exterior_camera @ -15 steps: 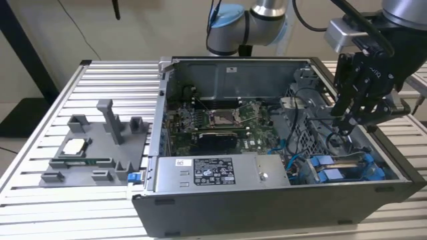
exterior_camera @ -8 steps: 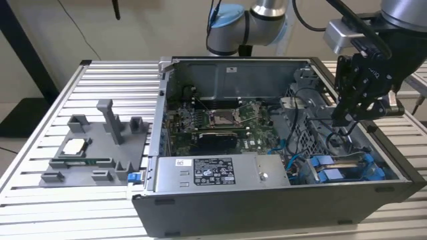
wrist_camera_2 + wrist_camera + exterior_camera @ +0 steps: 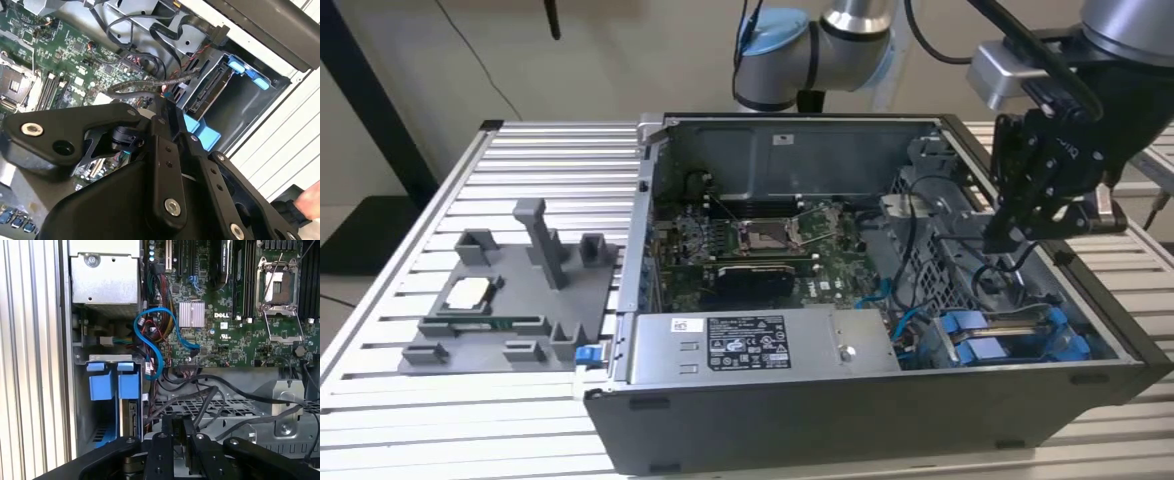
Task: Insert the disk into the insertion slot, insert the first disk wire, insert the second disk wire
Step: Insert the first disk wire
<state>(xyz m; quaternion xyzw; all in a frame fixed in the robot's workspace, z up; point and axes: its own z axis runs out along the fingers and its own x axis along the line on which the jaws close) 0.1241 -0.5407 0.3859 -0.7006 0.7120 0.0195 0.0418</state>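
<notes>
Hovering the tool (image 3: 1011,240) over the drive-bay corner of the open computer case (image 3: 854,420), I judge the disk (image 3: 1011,335) seated on edge in its slot just below, and the tool is nearly closed.

The disk (image 3: 207,95) sits in the case (image 3: 854,420) — beside the motherboard (image 3: 761,240).

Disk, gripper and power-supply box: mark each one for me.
disk (image 3: 210,95), second wrist view, on its exposed grey edge in the bay.
gripper (image 3: 1007,238), exterior view, on its lower end above the cables.
power-supply box (image 3: 747,345), exterior view, on its top label.
</notes>
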